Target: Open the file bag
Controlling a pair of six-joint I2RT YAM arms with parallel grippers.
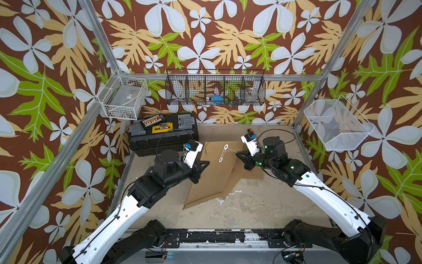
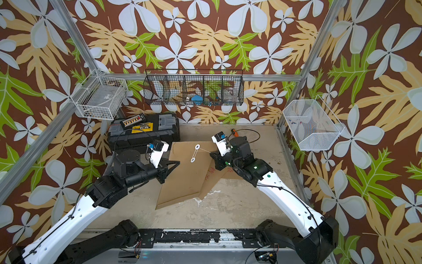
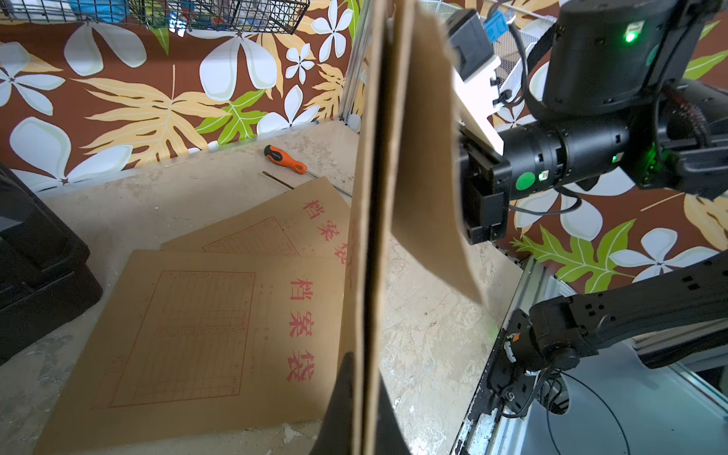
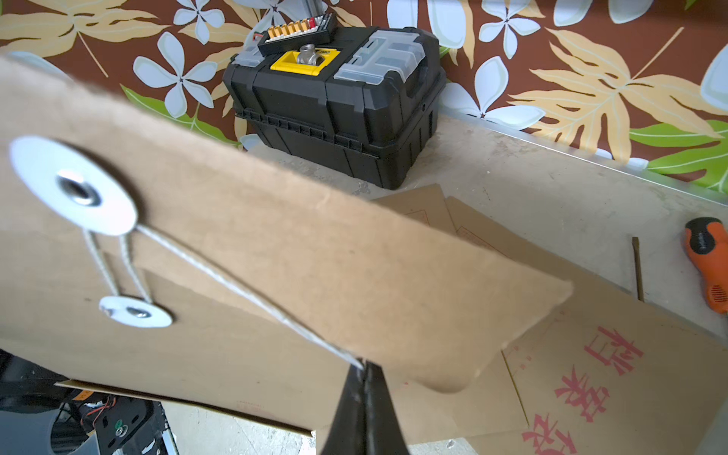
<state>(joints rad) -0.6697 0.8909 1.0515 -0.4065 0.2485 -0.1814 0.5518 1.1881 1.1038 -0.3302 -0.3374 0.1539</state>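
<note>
Right wrist view shows the string [image 4: 252, 299] running taut from the upper white disc [image 4: 73, 185] on the flap to the right end effector [image 4: 364, 368], whose jaws are pinched tight on its free end. Two strands link that disc to the lower disc [image 4: 136, 313], so I judge one loop is not yet unwound. The file bag [image 1: 212, 173] stands raised on edge over the bench [image 1: 251, 210], its side edge clamped in the nearly closed left end effector [image 1: 204, 163].

To do this well, the right arm should circle the string around the disc along the wrap, with light tension and no yank, while the left holds the bag steady.

The black toolbox [image 1: 163, 134] is closed, with a bit case [image 1: 152, 120] and a metal fitting [image 1: 163, 126] on its lid. The black wire basket [image 1: 214, 88] holds a blue item [image 1: 217, 98] and a clear jar [image 1: 250, 94] in separate compartments. The white wire basket [image 1: 123, 98] holds a clear box; what lies in the white mesh basket [image 1: 338, 124] is too small to tell
</note>
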